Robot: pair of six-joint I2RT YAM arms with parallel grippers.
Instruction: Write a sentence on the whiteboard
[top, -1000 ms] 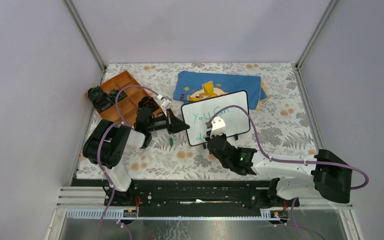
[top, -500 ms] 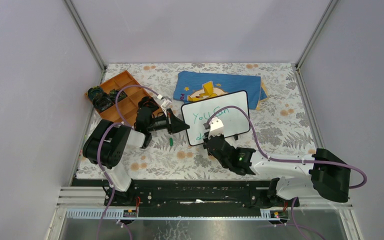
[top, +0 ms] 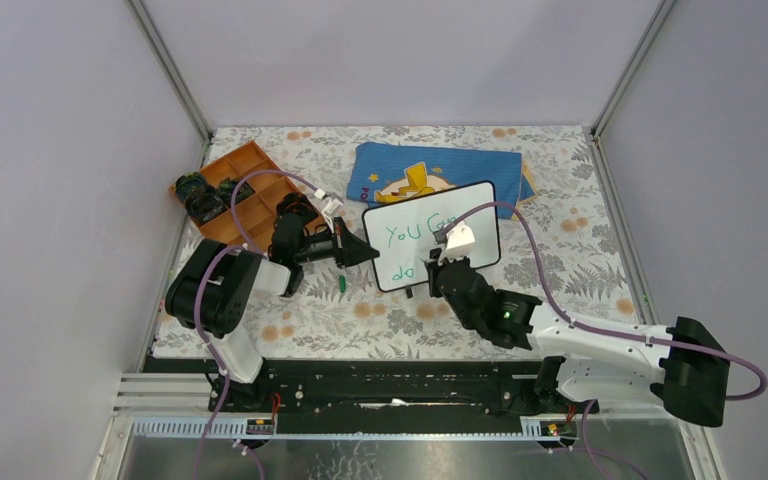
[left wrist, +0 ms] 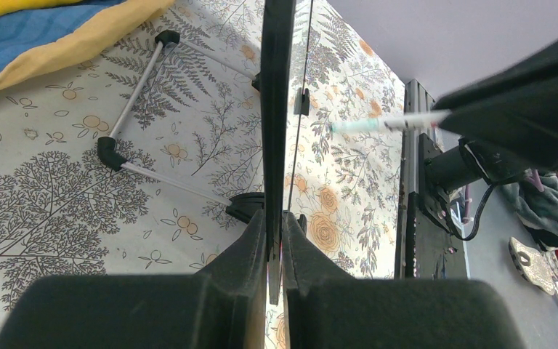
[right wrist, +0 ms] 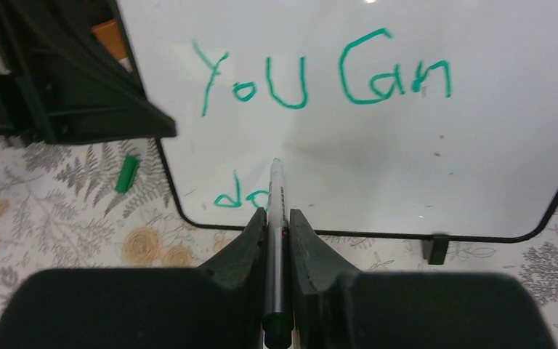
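Observation:
The whiteboard point(top: 455, 215) stands upright mid-table on its black feet; it fills the right wrist view point(right wrist: 378, 153) and shows edge-on in the left wrist view point(left wrist: 276, 109). The sentence point(right wrist: 320, 73) reads "You Can" in green, with "do" point(right wrist: 240, 196) below it. My left gripper point(top: 365, 252) is shut on the board's left edge point(left wrist: 275, 247). My right gripper point(top: 432, 262) is shut on a marker point(right wrist: 275, 233), whose tip is just off the board near "do". The marker also shows in the left wrist view point(left wrist: 385, 125).
A green marker cap point(top: 343, 284) lies on the floral table cover left of the board, also in the right wrist view point(right wrist: 126, 174). A blue cloth with a yellow figure point(top: 430, 172) lies behind the board. An orange compartment tray point(top: 245, 190) sits at the far left.
My right arm has risen and shifted a little to the right, its wrist now in front of the board's lower middle. The word "do" is now uncovered. The left arm has not moved.

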